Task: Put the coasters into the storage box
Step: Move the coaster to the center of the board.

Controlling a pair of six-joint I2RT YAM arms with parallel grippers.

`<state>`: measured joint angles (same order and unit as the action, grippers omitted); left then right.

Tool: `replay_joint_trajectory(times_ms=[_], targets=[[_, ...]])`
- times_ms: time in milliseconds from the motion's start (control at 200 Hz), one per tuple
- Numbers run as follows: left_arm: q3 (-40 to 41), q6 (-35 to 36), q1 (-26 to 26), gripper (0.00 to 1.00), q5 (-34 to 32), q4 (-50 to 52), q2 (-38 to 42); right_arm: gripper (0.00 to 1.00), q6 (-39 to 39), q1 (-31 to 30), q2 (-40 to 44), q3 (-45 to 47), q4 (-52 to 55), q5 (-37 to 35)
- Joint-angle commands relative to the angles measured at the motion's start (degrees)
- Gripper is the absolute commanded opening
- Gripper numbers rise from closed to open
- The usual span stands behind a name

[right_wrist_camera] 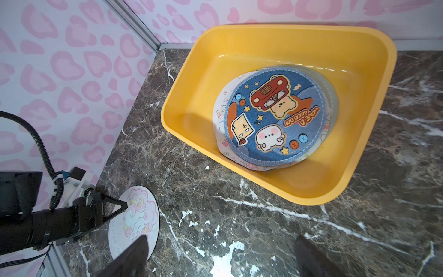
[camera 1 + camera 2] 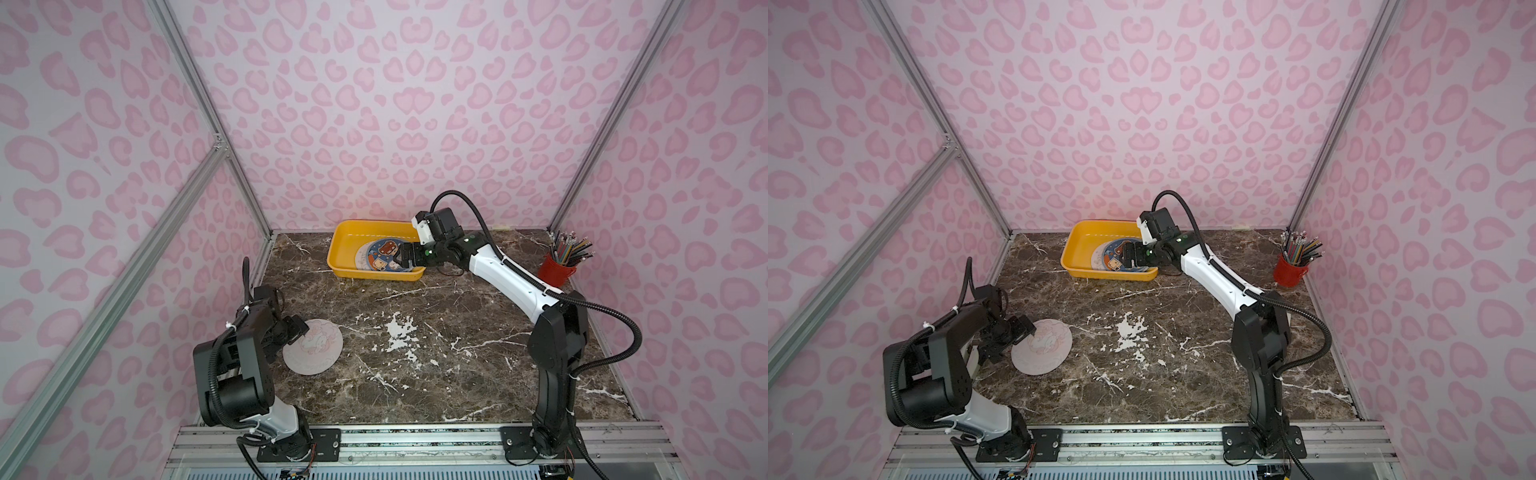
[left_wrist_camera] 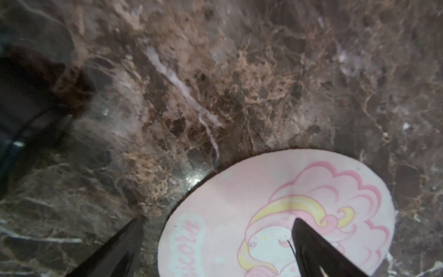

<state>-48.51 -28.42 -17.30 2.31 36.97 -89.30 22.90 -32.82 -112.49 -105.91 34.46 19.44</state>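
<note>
At the left, near the table's [image 2: 436, 374] left edge, we see the left claw [image 2: 301, 328] spread wide and holding nothing. It straddles the rim of a pink coaster [image 2: 318, 347] that lies flat on the table. In the left wrist view one finger [image 3: 309, 251] is over the coaster's unicorn print and the other [image 3: 127, 239] over bare marble just beside the rim. We cannot tell whether either tip touches down.

Further right, at the table's far edge, stands the yellow box [image 2: 345, 241]. Inside it, toward its right end, we find a stack [image 1: 221, 134] of pale coasters with a blue coaster [image 1: 275, 115] on top, print side up.

The right claw [image 2: 401, 259] hangs over the right edge of that stack in both top views, its jaws wide apart and empty. The right wrist view shows both black fingertips [image 1: 136, 249] well apart with nothing between them.

At the far right corner stands a red cup [image 2: 555, 270] of pencils [image 2: 571, 247], well apart from the box.
</note>
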Motion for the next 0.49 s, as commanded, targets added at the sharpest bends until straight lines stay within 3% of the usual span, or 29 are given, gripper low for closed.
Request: replay_joint_trajectory(times_ms=[0, 275, 490], targets=[[0.8, -0.1, -0.1, 0.99, 2.8, -0.8, -0.4, 0.96, 0.0, 0.4, 1.1, 1.7, -1.3, -0.9], [1.9, 0.2, 1.4, 0.99, 5.7, -1.4, -0.2, 0.97, 0.4, 0.7, 4.0, 5.1, -3.1, -1.2], [2.6, -0.2, 5.9, 0.99, 7.1, -2.7, -0.5, 0.97, 0.7, 0.8, 5.4, 7.7, -4.1, -1.2]])
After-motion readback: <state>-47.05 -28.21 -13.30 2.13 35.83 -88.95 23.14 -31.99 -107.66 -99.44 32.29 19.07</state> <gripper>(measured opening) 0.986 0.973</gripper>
